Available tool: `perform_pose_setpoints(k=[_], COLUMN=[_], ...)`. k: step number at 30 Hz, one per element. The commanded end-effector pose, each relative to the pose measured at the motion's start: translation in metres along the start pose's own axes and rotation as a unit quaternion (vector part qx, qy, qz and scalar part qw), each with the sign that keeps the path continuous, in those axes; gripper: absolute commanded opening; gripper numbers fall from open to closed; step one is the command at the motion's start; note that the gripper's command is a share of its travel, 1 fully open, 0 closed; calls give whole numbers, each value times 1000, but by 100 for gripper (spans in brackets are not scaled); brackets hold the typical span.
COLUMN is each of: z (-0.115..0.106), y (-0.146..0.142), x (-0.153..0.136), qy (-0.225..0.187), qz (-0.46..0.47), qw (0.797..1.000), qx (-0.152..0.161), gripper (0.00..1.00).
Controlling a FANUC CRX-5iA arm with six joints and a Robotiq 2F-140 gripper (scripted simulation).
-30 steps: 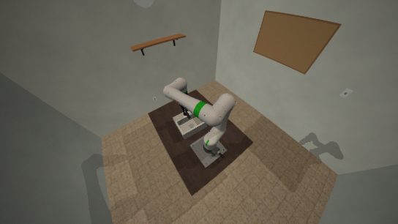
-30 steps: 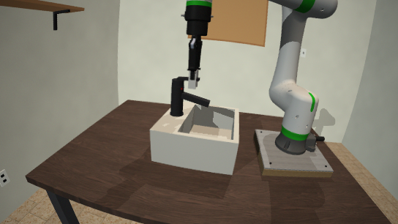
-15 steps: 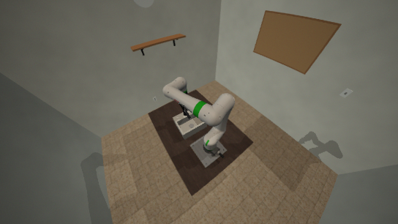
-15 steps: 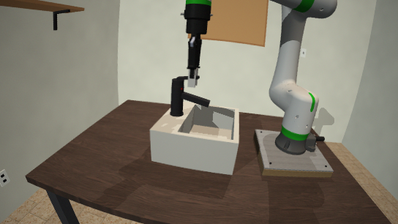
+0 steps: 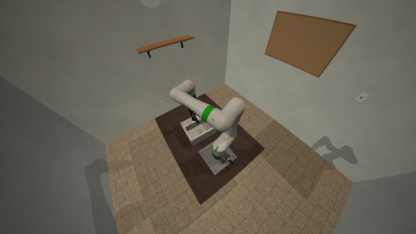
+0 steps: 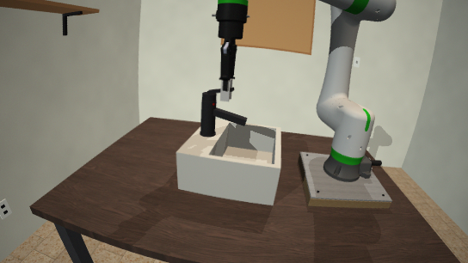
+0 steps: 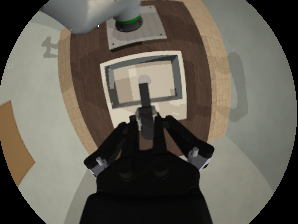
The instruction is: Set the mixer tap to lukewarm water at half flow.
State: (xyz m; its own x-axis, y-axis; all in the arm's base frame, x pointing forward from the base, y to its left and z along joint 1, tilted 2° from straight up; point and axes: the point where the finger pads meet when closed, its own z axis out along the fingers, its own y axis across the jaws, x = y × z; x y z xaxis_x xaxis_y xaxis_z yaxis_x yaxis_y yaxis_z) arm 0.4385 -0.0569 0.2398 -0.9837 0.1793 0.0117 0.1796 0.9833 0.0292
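Starting at the lower centre of the exterior view, the white sink [image 6: 224, 178] sits on the dark table [image 6: 107, 193], with the black mixer tap [image 6: 208, 113] on its back-left corner and the spout [image 6: 231, 116] reaching over the basin. Above it, at upper centre, the gripper [image 6: 226, 91] hangs straight down, pinching the tip of the lever [image 6: 213, 91]. Doing this step well likely means raising the lever only to mid-travel while holding it in line with the spout, without drifting toward the red dot [image 6: 213, 104].
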Motion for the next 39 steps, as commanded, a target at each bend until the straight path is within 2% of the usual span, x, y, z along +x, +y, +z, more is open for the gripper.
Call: perform_pose_setpoints(k=[1,20,21,39], z=[-1,-1,-1,-1], y=[0,0,0,0], x=[0,0,0,0], qy=[-1,-1,-1,-1], qz=[0,0,0,0], qw=[1000,1000,1000,1000], qx=[0,0,0,0], gripper=[0,0,39,39])
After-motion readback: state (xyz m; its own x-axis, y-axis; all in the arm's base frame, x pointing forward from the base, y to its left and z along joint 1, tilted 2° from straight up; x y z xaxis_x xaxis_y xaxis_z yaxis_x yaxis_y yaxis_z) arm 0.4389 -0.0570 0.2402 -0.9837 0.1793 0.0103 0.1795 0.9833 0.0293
